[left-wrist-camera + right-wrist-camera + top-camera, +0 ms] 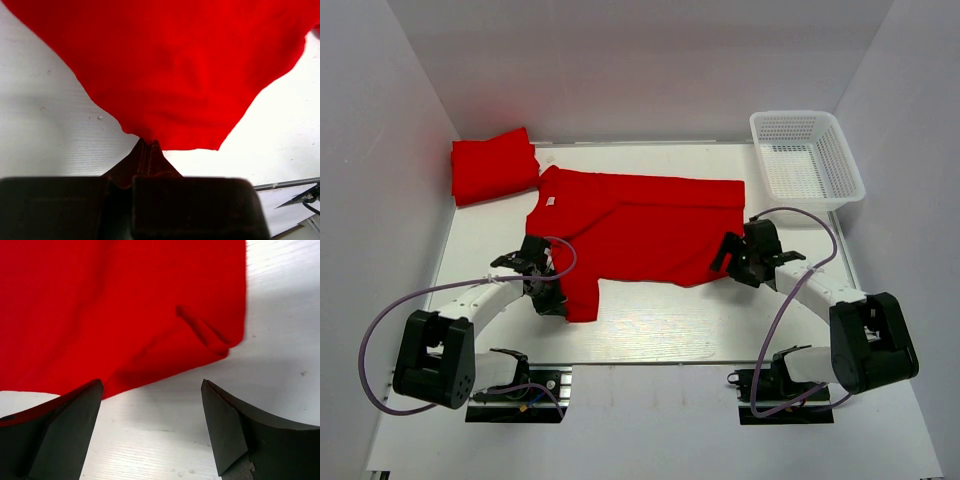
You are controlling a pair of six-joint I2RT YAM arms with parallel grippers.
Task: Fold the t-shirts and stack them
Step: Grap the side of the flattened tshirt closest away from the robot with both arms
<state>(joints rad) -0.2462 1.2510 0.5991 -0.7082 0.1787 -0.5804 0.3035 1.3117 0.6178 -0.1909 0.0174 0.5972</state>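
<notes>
1. A folded t-shirt (495, 167), red, lies at the far left corner of the bench (650, 330). Judged finished; it serves as the base of the stack.
2. A spread t-shirt (645, 228), also red, lies across the middle of the bench with its collar to the left. Its far edge appears turned over once. Folding judged barely begun.
3. Left claw (148, 146): shut tight, pinching the near-left sleeve edge of the spread t-shirt.
4. Right claw (150, 415): jaws wide apart, nothing held. The shirt's near-right hem corner lies on the bench just ahead of them.
5. A white basket (807, 158) stands at the far right, apart from both shirts.
6. Outstanding: grip the right corner, complete the folds on the spread t-shirt, then place it on the folded one.
</notes>
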